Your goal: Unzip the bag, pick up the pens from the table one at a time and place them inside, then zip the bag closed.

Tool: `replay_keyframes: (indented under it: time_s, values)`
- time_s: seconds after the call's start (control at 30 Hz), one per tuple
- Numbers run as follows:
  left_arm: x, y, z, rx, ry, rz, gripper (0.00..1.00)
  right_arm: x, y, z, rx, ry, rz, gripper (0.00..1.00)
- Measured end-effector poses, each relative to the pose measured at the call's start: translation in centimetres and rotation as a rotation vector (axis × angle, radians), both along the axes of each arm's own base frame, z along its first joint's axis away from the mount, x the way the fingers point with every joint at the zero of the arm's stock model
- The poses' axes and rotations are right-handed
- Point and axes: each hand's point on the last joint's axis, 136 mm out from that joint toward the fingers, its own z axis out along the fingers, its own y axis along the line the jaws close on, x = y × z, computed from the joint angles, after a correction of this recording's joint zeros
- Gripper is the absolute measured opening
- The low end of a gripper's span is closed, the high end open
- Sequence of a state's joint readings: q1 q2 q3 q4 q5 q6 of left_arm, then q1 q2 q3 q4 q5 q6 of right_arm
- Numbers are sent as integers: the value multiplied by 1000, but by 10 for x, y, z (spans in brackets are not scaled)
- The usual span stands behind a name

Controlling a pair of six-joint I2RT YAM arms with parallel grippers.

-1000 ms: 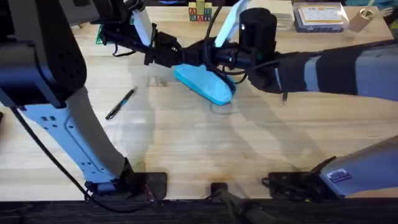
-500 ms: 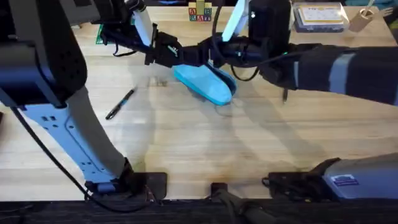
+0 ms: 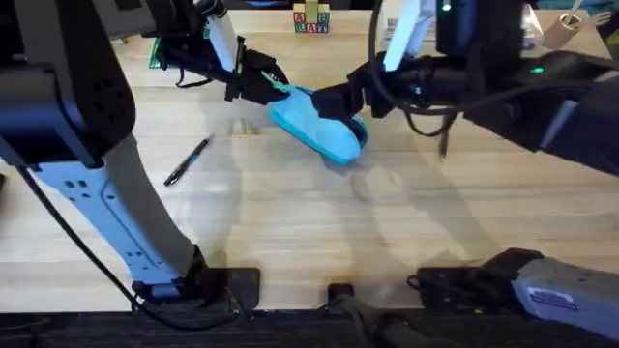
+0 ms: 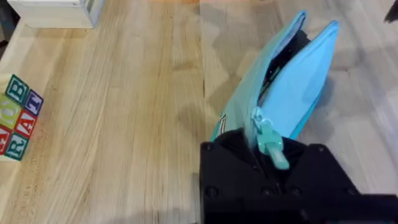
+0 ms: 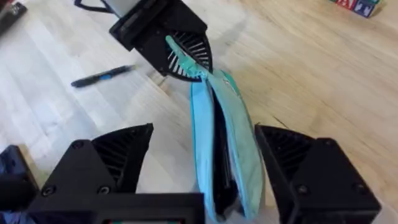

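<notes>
We see the left gripper [image 5: 177, 53] clenched on the end of the unzipped bag [image 3: 317, 126] mid-table, the right gripper [image 5: 205, 168] spread around it, blocks [image 4: 17, 118] lettered "RAT".

A robot lab bench

We see a butcher-block table [image 3: 290, 222], two arm bases clamped on, alphabet blocks [image 3: 310, 19] and storage boxes [image 3: 495, 24] behind.

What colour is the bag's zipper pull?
Pale mint green, against the light-blue bag; the zipper pull shows best in the left wrist view.
</notes>
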State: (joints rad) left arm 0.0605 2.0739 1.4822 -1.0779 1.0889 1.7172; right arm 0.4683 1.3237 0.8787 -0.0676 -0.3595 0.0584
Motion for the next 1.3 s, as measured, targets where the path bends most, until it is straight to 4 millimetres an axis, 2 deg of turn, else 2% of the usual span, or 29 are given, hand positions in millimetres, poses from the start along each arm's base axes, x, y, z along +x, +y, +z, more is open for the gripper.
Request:
replay_keyframes:
  time_s: [0.17,0.2,0.4,0.43,0.53,0.6,0.63,1.1,1.3]
  values:
    - [0,0,0,0,0,0,42,-22,-14,16,-41,-24,15,997]
    - [0,0,0,0,-1,0,42,-34,-21,23,-54,-29,19,997]
    - [0,0,0,0,-2,-1,55,-51,-30,30,-70,-23,23,997]
    - [0,0,0,-3,-7,-3,165,-54,-32,31,-72,-21,24,997]
    - [-1,-2,3,-20,1,-2,638,-61,-35,33,-78,-19,28,997]
    - [-1,-3,4,-26,2,-3,913,-65,-37,34,-82,-18,29,997]
    - [-1,-4,5,-28,3,-2,973,-66,-38,34,-84,-19,27,997]
    - [0,-3,5,-34,-5,-1,993,-69,-53,53,-98,-98,-32,997]
    - [1,7,9,-21,-2,25,994,-66,-61,57,-117,-123,-75,997]
